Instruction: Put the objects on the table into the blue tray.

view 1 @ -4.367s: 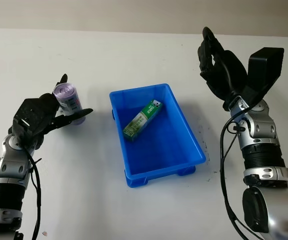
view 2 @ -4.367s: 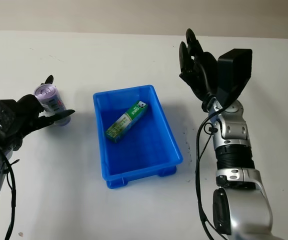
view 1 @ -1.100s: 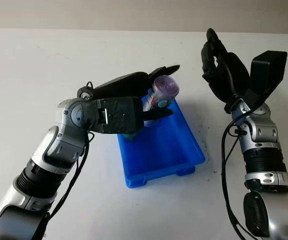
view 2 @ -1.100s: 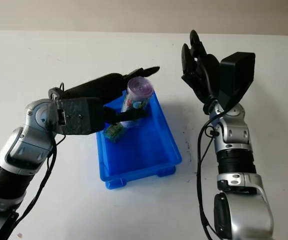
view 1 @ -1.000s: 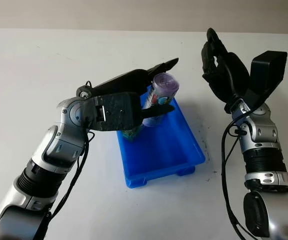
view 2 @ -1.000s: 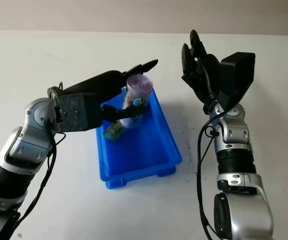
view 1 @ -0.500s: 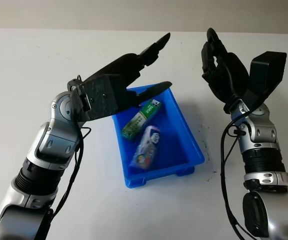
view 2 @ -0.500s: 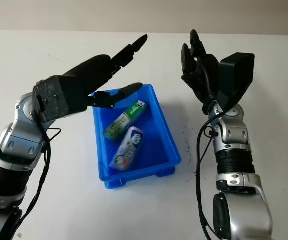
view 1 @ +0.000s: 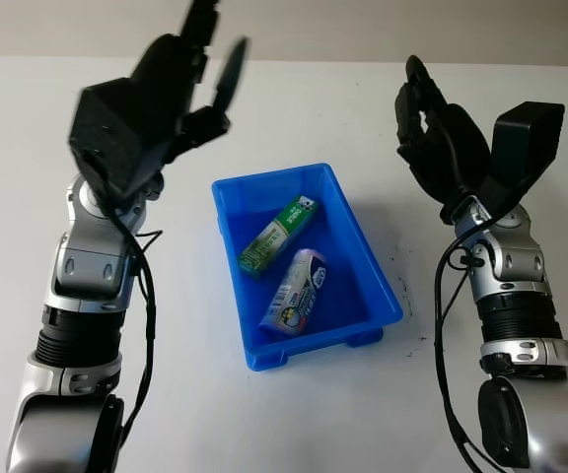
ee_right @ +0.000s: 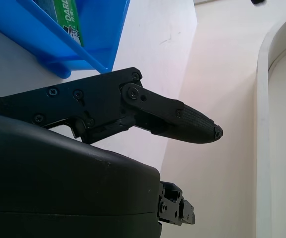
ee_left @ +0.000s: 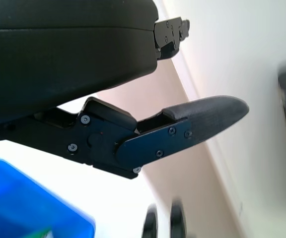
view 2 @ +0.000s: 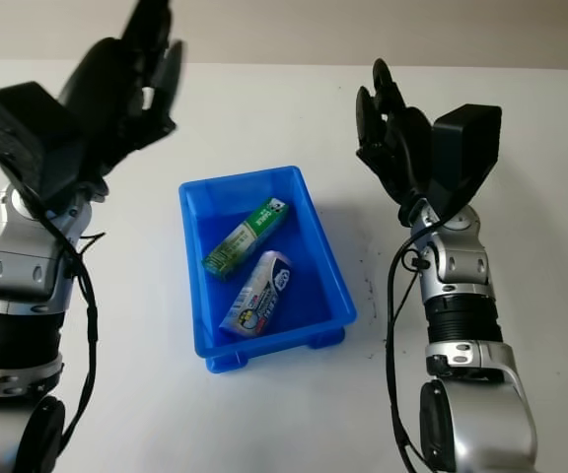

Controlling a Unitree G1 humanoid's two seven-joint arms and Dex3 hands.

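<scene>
Contents of rigid blue plastic tray (view 1: 383,286): light green carton (view 1: 278,235), slippery purple-capped tube (view 1: 295,292); I'd grasp midbody. Left hand (view 1: 180,84) and right hand (view 1: 437,138) open, raised.

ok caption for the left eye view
Green box and purple packet lie in the blue tray, both hands raised open.

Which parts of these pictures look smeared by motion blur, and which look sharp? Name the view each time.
Left eye view: the raised left hand is smeared, most at its fingertips, while the blue tray and the right hand are sharp. Left wrist view: the tray's corner and dark shapes along the edges are blurred; the hand's own finger is crisp. Right wrist view: sharp throughout.
</scene>
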